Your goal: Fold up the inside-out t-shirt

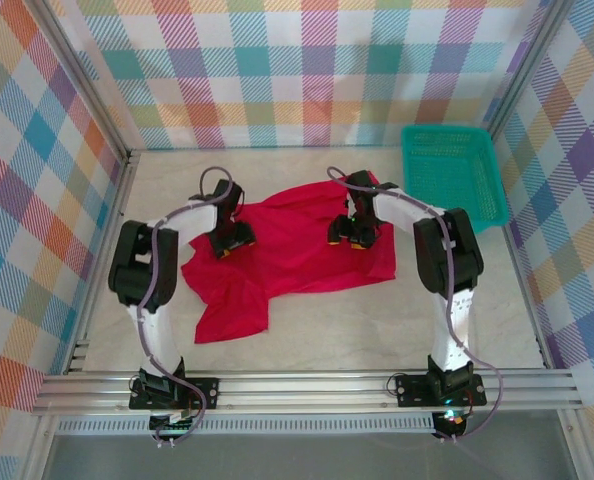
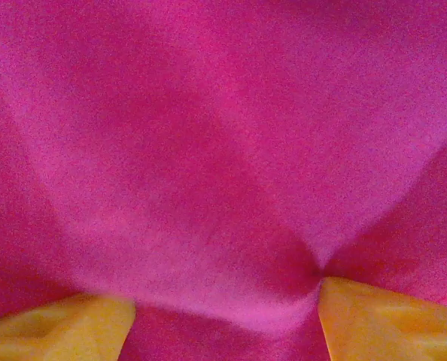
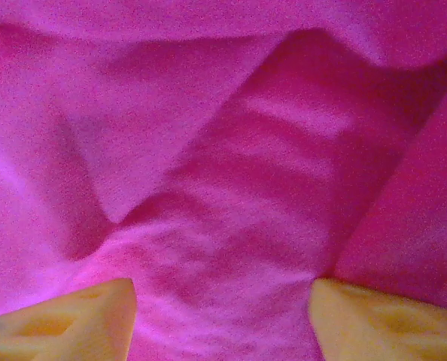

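The inside-out t-shirt (image 1: 287, 250) lies crumpled and spread on the table's middle, bright red, with one part trailing toward the near left. My left gripper (image 1: 234, 243) rests down on its left side, and my right gripper (image 1: 349, 238) on its right side. In the left wrist view the yellow fingers (image 2: 65, 327) stand wide apart over rumpled red cloth (image 2: 223, 150), the left gripper (image 2: 227, 301) open. The right gripper (image 3: 223, 297) is open too, its fingers (image 3: 374, 316) spread on wrinkled cloth (image 3: 231, 188). No tag shows.
A teal plastic basket (image 1: 452, 170) stands at the back right corner, just beyond the shirt's right edge. Checked walls close in the table (image 1: 377, 320) on three sides. A metal rail runs along the near edge by the arm bases.
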Controlling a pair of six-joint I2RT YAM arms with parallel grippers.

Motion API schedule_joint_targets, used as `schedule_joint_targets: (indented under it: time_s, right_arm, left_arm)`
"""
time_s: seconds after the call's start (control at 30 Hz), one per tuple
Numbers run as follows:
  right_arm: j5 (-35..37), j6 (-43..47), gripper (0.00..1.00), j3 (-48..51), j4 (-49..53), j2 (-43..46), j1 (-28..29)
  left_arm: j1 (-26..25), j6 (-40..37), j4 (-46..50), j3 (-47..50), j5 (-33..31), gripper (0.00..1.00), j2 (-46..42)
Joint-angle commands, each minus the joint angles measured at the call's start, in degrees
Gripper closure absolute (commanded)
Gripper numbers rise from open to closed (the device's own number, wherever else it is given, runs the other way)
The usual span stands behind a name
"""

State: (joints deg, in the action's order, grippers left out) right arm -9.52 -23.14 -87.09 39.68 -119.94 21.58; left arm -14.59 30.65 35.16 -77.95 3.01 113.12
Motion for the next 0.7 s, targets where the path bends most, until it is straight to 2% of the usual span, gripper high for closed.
schedule_joint_targets:
  time_s: [0.0,0.13,0.27,0.4,0.53,0.6,0.67]
  right_arm:
    - [1.7,0.0,0.36,-4.0,-1.7,-3.7,-2.2]
    - [2.5,1.3,0.39,-6.2,0.9,-5.7,-3.7]
    - [5.7,2.4,0.42,-1.6,1.8,-1.3,-3.8]
    - [6.1,2.4,0.44,4.8,1.2,6.4,-3.7]
    - [4.4,1.7,0.5,7.4,1.0,12.0,-3.2]
    - [4.2,1.6,0.5,6.5,0.8,12.6,-2.7]
    - [2.7,1.2,0.5,4.6,-0.4,11.8,-2.5]
  left_arm:
    - [1.8,-0.1,1.9,-9.4,-1.6,0.32,8.9]
    - [3.2,-1.2,7.2,-20.9,-4.0,0.34,16.7]
    - [4.1,-2.4,9.3,-22.6,-8.6,0.34,15.7]
    - [4.1,-2.7,9.5,-17.7,-13.2,0.35,8.8]
    - [1.2,-3.3,9.4,-10.8,-18.3,0.34,0.0]
    - [-0.3,-3.0,9.5,-7.6,-18.3,0.34,-3.3]
    - [-1.4,-1.8,8.0,-3.1,-15.1,0.34,-6.5]
